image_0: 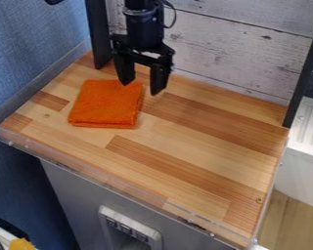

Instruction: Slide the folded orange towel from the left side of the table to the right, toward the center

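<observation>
My black gripper [141,88] hangs at the upper left of the wooden surface, pointing down, with its two fingers spread apart and nothing held between them. Close by is an orange folded cloth [107,104], lying flat on the left part of the wood. The left finger overlaps the cloth's upper right corner in this view, and the right finger is just to the right of the cloth. Whether a fingertip touches the cloth I cannot tell.
The wooden counter [205,141] has a clear low rim [107,184] along its front and left sides. Behind it stands a whitish plank wall [241,53] between black posts [305,73]. A white unit [306,146] is at the right.
</observation>
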Robot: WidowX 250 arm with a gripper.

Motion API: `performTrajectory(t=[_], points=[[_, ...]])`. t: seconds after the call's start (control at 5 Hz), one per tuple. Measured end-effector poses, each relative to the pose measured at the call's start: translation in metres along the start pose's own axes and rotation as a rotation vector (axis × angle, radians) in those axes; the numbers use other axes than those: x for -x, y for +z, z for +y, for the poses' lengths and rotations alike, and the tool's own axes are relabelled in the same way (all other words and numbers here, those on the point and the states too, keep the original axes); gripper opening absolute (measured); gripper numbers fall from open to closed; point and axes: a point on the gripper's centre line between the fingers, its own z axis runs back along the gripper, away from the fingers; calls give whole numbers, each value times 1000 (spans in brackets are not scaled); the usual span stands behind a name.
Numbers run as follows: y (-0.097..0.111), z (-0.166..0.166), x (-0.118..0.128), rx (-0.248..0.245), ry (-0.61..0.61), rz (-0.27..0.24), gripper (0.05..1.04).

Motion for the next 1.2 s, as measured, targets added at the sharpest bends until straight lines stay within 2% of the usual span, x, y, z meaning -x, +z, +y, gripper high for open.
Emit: performTrajectory(t=[0.2, 0.4, 0.6, 1.0, 1.2], points=[[-1, 20, -7, -6, -33, -30, 997], [-4, 31, -8, -15, -59, -41, 999], [-4, 39, -5, -25, -80, -37, 952], [-23, 50, 0, -32, -104, 6, 370], [-27, 53, -3, -39, -105, 13, 161]])
